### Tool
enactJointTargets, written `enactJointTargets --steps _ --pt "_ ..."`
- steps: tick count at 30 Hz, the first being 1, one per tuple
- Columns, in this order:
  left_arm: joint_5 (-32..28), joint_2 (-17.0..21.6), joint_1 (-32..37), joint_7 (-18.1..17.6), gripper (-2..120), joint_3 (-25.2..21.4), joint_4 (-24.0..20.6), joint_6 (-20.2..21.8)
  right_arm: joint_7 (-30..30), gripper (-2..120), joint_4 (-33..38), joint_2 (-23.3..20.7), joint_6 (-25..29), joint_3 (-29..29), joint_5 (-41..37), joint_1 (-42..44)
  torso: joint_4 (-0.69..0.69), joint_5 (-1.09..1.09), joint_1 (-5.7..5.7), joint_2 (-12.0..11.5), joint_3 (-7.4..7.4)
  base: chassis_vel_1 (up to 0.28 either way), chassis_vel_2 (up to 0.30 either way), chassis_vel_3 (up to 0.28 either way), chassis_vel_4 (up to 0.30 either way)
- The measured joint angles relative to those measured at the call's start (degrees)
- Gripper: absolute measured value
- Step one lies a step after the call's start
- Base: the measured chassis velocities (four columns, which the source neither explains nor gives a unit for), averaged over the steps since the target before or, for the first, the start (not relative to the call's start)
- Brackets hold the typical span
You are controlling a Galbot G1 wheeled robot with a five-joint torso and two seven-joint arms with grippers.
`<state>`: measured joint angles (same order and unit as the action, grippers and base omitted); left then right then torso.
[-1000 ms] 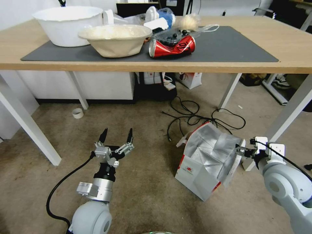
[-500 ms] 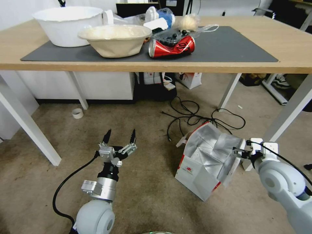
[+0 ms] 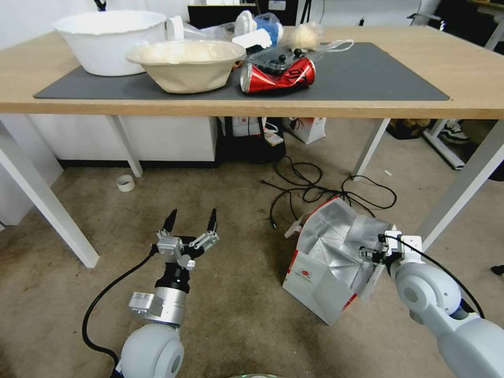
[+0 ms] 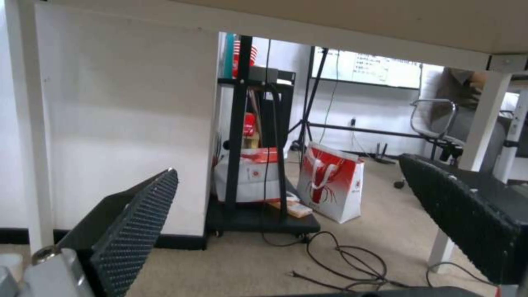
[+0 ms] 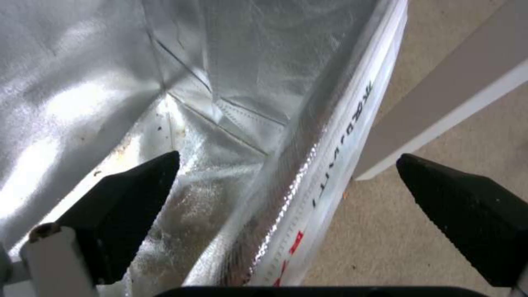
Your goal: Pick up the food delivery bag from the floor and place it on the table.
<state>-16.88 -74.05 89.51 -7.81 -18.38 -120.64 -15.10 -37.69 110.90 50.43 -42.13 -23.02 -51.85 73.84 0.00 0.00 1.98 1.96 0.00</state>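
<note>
The food delivery bag [image 3: 323, 268] stands open on the floor [image 3: 236, 299], white with red edges and a crinkled foil lining [image 5: 220, 62]. My right gripper [image 3: 371, 254] is open at the bag's right-hand rim. In the right wrist view the right gripper [image 5: 287, 161] straddles that wall, with one finger [image 5: 132, 185] over the foil inside and the other finger [image 5: 467, 206] outside over the carpet. My left gripper [image 3: 190, 221] is open and holds nothing, well above the floor well left of the bag; the left gripper [image 4: 288, 165] points under the table [image 3: 472, 68].
On the table's dark mat [image 3: 378, 73] sit a white bowl [image 3: 107, 39], a beige bowl [image 3: 186, 63] and a crushed red can [image 3: 278, 76]. White table legs [image 3: 47, 205] [image 3: 462, 189] flank the area. Black cables [image 3: 315, 189] lie behind the bag, a tape roll [image 3: 125, 182] at the left.
My right gripper has moved left, from beside the bag's right wall to across its rim. The left arm has barely shifted. The bag has not moved.
</note>
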Motion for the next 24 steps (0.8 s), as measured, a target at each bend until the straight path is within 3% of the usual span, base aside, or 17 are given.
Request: enactJointTargets --steps 15,18,24 --pt "1.22 -1.10 0.59 -0.03 100 0.30 0.05 -0.95 0.03 99 -2.04 0.01 0.00 1.14 -0.22 -0.64 0.00 0.00 0.00 0.01 0.00 0.000 0.000 0.000 0.000" --pt "1.23 -1.10 0.52 -0.05 100 0.29 0.17 -1.00 0.04 95 -2.48 -0.01 0.00 1.42 -0.26 -1.08 0.00 0.00 0.00 0.00 0.00 0.000 0.000 0.000 0.000" --pt "1.23 -0.83 0.43 -0.48 100 -0.05 0.17 -1.16 0.06 71 -2.98 0.09 0.00 2.16 -0.39 -1.52 0.00 0.00 0.00 0.00 0.00 0.000 0.000 0.000 0.000"
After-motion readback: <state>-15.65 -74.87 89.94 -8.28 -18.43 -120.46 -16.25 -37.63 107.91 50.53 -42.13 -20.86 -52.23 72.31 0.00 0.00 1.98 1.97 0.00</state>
